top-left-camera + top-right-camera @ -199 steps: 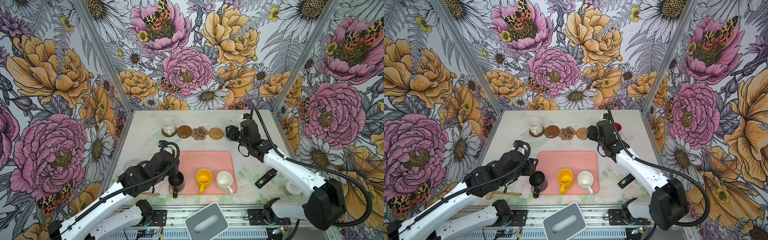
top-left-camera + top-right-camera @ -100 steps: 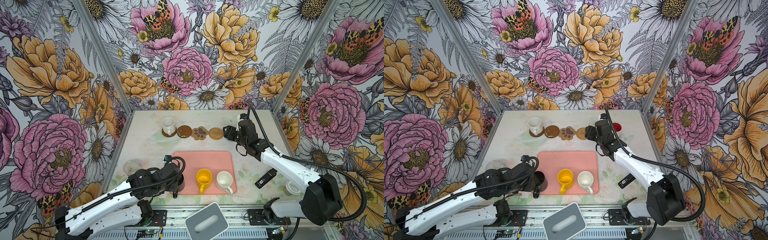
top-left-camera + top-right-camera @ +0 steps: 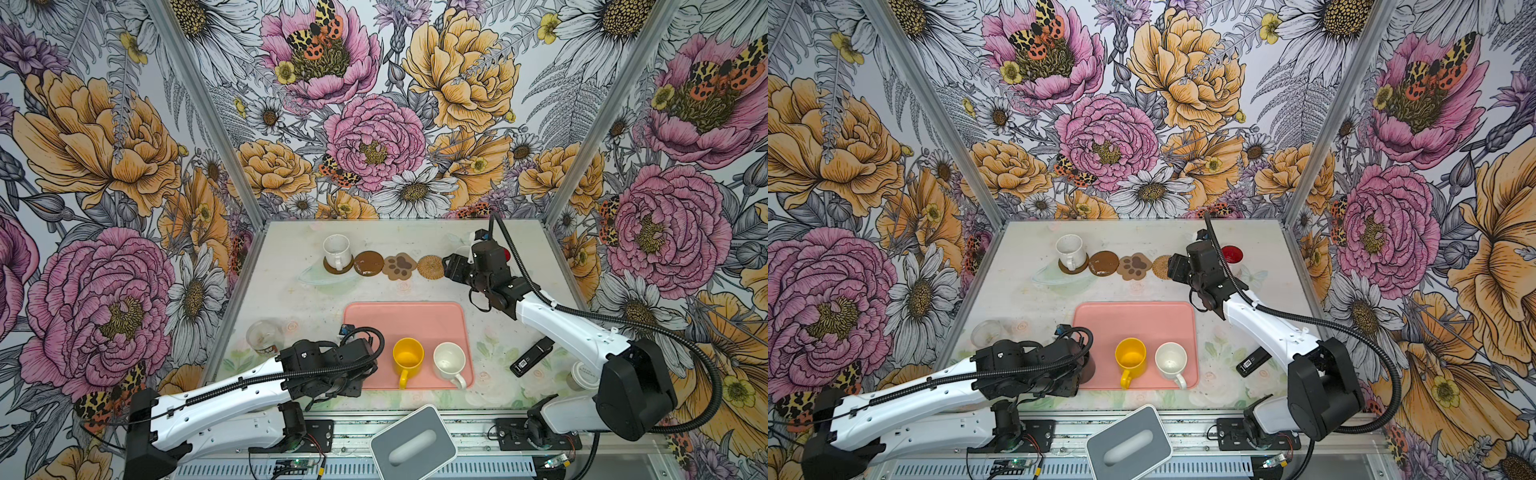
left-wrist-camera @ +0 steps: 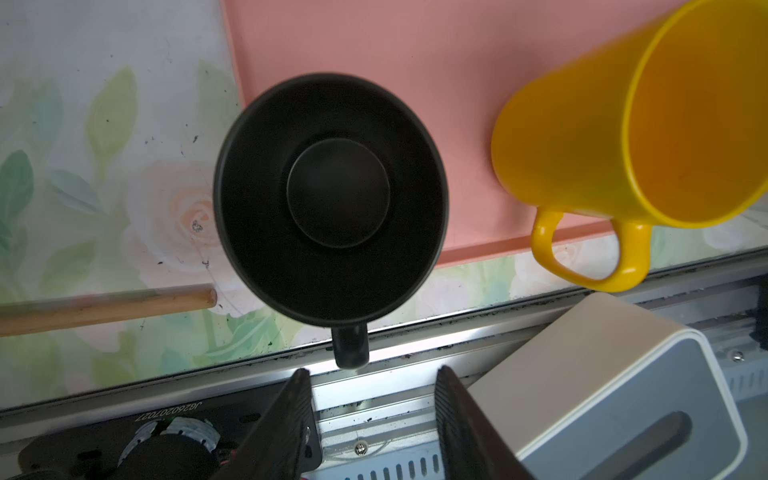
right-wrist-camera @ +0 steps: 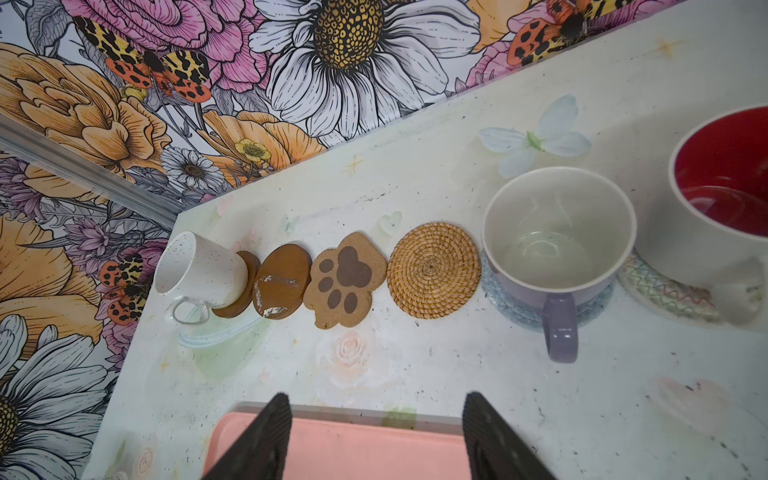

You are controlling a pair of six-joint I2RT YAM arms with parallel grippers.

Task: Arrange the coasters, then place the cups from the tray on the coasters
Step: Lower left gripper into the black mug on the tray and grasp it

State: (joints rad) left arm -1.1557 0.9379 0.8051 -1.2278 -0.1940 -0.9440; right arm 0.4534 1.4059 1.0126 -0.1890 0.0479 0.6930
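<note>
Six flat coasters lie in one line along the back of the tabletop. The line runs from left to right. From the left they are a round brown disc coaster, a second round brown disc coaster, a brown paw-print coaster, a round tan rattan coaster, a round grey-blue woven coaster and a round cream lacy coaster.

There are six mugs, and all stand with the open end up. Three stand on coasters:
- The white speckled mug is on the first brown disc.
- The lavender mug with white inside is on the grey-blue one.
- The white mug with red inside is on the cream one.

The white and lavender handles point to the front. The three middle coasters are bare.

The big flat salmon-pink tray lies in front, with its long side going left to right. In it stand the yellow mug and the cream-white mug, near the front rim. Their handles point to the front.

The black mug is at the tray's left front corner, and its handle points to the front too. I cannot tell if all of it is inside the rim.

The left pincer is about half open and holds nothing. The black handle is just past its tips. The right pincer is open and empty, above the tray's back rim.

A grey box with an oval slot sits in front of the tabletop.
</note>
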